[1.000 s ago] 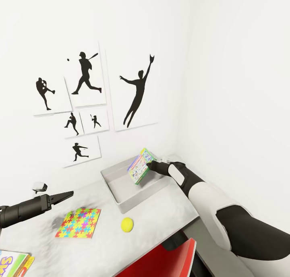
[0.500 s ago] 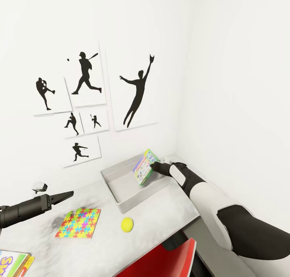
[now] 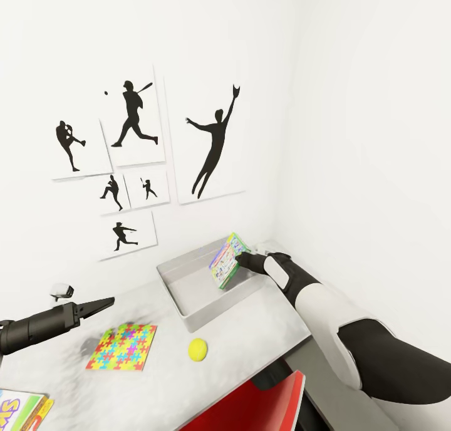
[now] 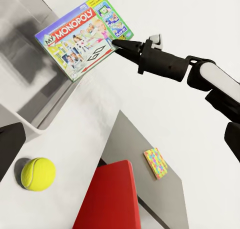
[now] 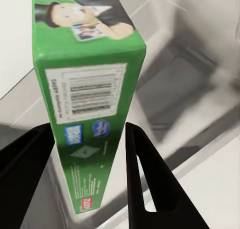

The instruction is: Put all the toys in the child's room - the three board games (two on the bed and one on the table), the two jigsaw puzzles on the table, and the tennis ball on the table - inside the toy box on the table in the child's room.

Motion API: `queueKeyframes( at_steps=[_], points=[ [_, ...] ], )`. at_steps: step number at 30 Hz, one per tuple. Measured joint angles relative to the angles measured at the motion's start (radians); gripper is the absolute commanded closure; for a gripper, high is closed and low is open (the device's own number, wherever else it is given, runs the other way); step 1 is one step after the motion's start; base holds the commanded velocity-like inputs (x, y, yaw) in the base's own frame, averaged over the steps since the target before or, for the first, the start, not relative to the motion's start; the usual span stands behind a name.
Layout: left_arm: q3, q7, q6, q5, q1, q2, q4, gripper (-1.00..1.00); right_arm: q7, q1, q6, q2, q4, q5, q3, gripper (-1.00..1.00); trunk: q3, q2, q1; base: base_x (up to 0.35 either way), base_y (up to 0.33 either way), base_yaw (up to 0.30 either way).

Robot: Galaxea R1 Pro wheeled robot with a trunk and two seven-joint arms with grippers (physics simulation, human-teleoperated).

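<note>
The green Monopoly board game (image 3: 225,262) hangs tilted on edge over the right part of the light-grey toy box (image 3: 188,312), with my right gripper (image 3: 238,259) shut on it. In the right wrist view the box's green edge (image 5: 90,104) sits between the two black fingers (image 5: 145,174), with the tray's inside (image 5: 195,79) below. On the table (image 3: 250,337) lie the tennis ball (image 3: 198,349) and a jigsaw puzzle (image 3: 122,346). My left gripper (image 3: 105,304) hovers open above the table, left of the tray. Another board game (image 3: 19,411) shows at the lower left corner.
A red chair (image 3: 250,406) stands against the table's front edge. White walls meet in a corner just behind the tray, with black sports-silhouette pictures (image 3: 131,114) on the left wall. In the left wrist view a small multicoloured square (image 4: 156,163) lies on a grey surface past the chair (image 4: 110,199).
My right gripper has carried the Monopoly box a little to the right and farther over the tray. The left arm, ball and puzzle have stayed put.
</note>
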Motion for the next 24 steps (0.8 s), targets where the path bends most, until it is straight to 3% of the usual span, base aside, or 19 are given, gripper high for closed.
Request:
queueKeyframes(
  at_steps=[8,15,24],
  points=[
    [0.0,0.0,0.0,0.0,0.0,-0.003,0.0,-1.0,0.0,0.0,-0.002,0.001,0.0,0.01,0.001,1.0,0.0,0.0,0.0,0.0,0.0,0.0],
    [0.0,0.0,0.0,0.0,0.0,-0.003,0.0,-1.0,-0.001,0.0,-0.037,0.006,0.0,0.069,-0.002,1.0,0.0,0.0,0.0,0.0,0.0,0.0],
    [0.0,0.0,0.0,0.0,0.0,-0.003,0.0,-1.0,0.006,0.0,-0.045,-0.002,-0.005,0.077,-0.007,1.0,0.0,0.0,0.0,0.0,0.0,0.0]
  ],
)
